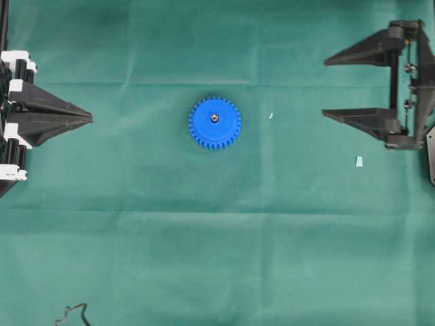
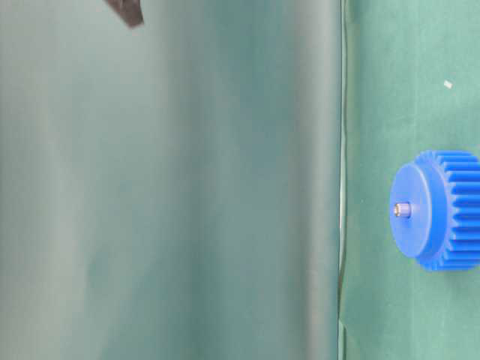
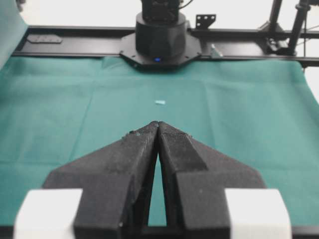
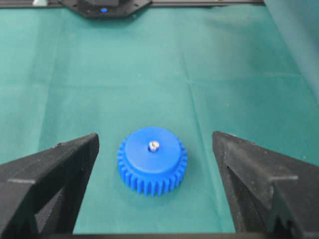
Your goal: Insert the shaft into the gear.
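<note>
**Shaft seated, both pincers off the gear**

Right gripper (image 1: 325,87) sits at the right edge of my overhead frame, jaws spread wide and empty. Left gripper (image 1: 90,119) waits at the left edge, fingers pressed together on nothing. On the green cloth (image 1: 217,258) between them, a little left of frame centre, lies the gear (image 1: 215,122), flat, teeth outward. From its centre hole the shaft (image 1: 214,118) pokes up; in the table-level view I see its long axis standing straight off the gear's face. In my right wrist view the gear lies dead ahead between the open jaws, well apart from both. I judge the insertion done. Two pale specks lie right of the gear.
</note>
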Controlling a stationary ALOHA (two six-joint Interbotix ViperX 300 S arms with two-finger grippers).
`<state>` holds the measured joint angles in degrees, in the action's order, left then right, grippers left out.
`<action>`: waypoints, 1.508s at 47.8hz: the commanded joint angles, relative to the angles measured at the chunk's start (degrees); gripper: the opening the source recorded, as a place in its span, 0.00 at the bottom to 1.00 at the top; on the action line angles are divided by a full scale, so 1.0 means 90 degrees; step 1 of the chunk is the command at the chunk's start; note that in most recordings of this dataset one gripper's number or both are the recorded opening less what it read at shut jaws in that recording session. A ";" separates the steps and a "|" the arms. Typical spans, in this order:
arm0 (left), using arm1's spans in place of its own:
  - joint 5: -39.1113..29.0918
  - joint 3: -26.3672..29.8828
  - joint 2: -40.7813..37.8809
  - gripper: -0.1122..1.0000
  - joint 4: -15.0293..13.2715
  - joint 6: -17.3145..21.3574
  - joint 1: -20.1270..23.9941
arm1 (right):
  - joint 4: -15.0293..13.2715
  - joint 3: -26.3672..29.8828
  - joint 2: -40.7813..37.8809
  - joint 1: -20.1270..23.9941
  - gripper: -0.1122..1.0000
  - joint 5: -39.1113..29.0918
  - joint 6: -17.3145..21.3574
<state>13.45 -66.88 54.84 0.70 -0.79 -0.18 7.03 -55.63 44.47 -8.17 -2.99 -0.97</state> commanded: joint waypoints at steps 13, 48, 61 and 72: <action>0.0029 0.0166 -0.0029 0.12 0.0020 0.0010 0.0010 | 0.0020 -0.0293 0.0186 0.0010 0.93 0.0059 0.0039; 0.0029 0.0166 -0.0039 0.12 0.0020 0.0010 0.0000 | 0.0039 -0.0303 0.0049 0.0049 0.93 0.0137 0.0068; 0.0029 0.0166 -0.0039 0.12 0.0020 0.0010 0.0000 | 0.0039 -0.0313 0.0049 0.0049 0.93 0.0137 0.0078; 0.0029 0.0166 -0.0039 0.12 0.0020 0.0010 0.0010 | 0.0029 -0.0313 0.0049 0.0059 0.93 0.0117 0.0078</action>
<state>13.45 -66.88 54.84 0.79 -0.79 -0.18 7.21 -59.06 44.82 -7.82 -2.37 -0.35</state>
